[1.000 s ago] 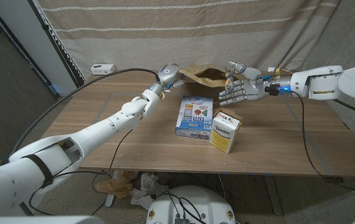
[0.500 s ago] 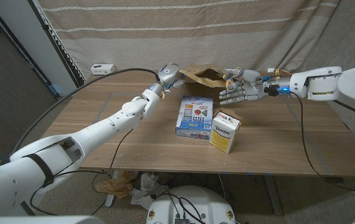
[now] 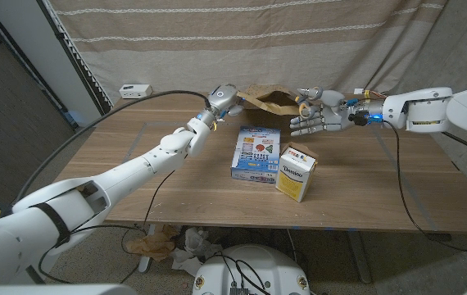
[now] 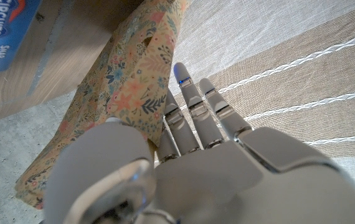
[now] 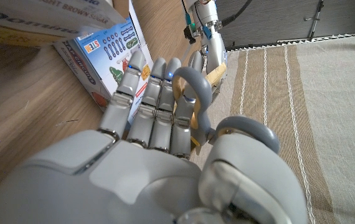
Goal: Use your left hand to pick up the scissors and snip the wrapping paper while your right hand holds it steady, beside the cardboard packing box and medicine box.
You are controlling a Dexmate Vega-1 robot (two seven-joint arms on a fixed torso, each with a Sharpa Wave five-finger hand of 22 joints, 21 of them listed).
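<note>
Wrapping paper (image 3: pixel 270 100), brown with a floral print, is at the upper middle of the head view, at the desk's (image 3: pixel 135 164) far edge between the two hands. In the left wrist view the paper (image 4: pixel 134 87) hangs past the desk edge, with the floor behind it. The left hand (image 3: pixel 221 98) is at the paper's left end. Its fingers (image 4: pixel 190 112) lie straight and close together beside the sheet with the thumb on the other side, but I cannot tell whether they pinch it. The right hand (image 3: pixel 315 121) is just right of the paper, its fingers pointing toward picture left. In the right wrist view the grey handle loop of the scissors (image 5: pixel 193 93) is held between the thumb and closed-up fingers of the right hand (image 5: pixel 134 174). Below the paper, mid-frame, the blue-and-white medicine box (image 3: pixel 256 152) lies flat. The cardboard packing box (image 3: pixel 296 172) stands just to its right. A striped curtain (image 3: pixel 258 33) hangs behind.
</note>
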